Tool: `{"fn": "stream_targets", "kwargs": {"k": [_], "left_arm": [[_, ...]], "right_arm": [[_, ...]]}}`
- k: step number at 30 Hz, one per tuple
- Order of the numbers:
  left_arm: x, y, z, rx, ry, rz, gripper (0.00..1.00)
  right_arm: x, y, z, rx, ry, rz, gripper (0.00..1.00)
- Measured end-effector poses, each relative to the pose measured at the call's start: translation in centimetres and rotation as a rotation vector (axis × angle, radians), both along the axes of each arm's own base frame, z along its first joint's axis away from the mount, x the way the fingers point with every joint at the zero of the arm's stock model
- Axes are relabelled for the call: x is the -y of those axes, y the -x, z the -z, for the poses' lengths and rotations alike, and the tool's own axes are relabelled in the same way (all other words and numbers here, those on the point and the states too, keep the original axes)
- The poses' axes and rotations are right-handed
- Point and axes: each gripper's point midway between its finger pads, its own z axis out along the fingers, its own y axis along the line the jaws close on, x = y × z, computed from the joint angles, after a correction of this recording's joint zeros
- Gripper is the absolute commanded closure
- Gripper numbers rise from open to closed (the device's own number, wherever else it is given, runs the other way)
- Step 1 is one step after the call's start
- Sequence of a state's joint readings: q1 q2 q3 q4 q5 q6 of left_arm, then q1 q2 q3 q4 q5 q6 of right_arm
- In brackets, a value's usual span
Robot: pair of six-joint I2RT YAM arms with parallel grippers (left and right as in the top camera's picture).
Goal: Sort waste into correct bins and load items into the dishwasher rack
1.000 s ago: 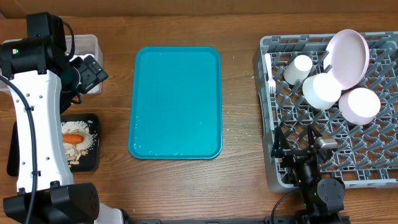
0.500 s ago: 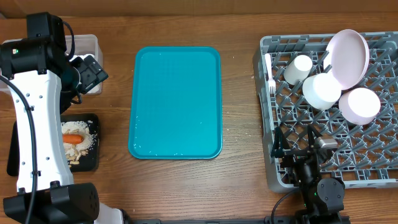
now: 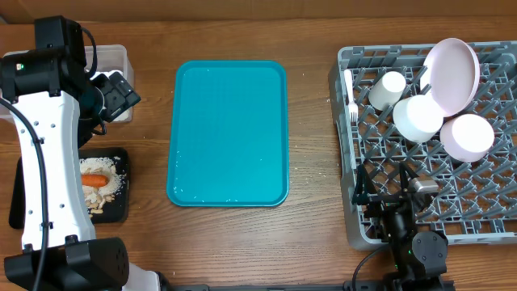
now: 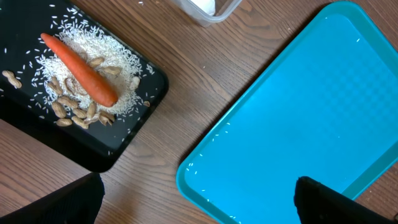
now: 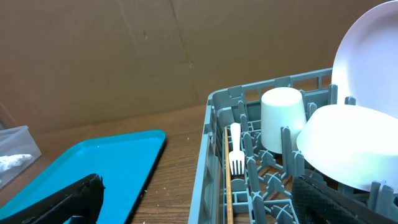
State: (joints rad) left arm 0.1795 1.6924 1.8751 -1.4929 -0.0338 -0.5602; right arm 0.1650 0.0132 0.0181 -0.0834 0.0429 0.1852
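Since each wrist view shows dark fingers at the two bottom corners with a wide bare gap between them, left end effector and right end effector both read as released, nothing held.

Left wrist view, near to far: desk, then teal tray at lower right. It's bare except for white flecks along the rim (grains or glints, can't tell). Black tray at upper left holds carrot on rice, with peanuts. Tub corner at top edge, napkin inside.

Right wrist view: rack fills lower right. Fork lies by its left wall, then cup, bowl, and plate on edge at upper right. Second bowl shows only overhead, right side of rack.

My read: sorting and loading look done.

Risks:
- Right end effector sits over the rack's bottom edge in the overhead view. A careless pull-out could catch the rack and jolt it, and the leaning plate could tip out.
- Brown strip beside the fork: if it's the wooden stick, it's waste in the wrong place. Could also be desk showing through a slot, can't tell.
- Loose rice near the black tray's edge scatters if bumped.

Writing: none legible, no brands or labels.
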Motion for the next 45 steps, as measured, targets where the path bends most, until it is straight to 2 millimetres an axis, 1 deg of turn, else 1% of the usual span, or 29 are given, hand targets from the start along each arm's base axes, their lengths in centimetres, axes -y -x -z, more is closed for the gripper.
{"fn": "stream_targets", "kwargs": {"k": [42, 45], "left_arm": [[0.01, 0.01, 0.00, 0.000, 0.000, 0.000, 0.00], [0.00, 0.00, 0.00, 0.000, 0.000, 0.000, 0.00]], "right_arm": [[0.01, 0.00, -0.01, 0.000, 0.000, 0.000, 0.00], [0.03, -0.03, 0.10, 0.004, 0.060, 0.000, 0.00]]}}
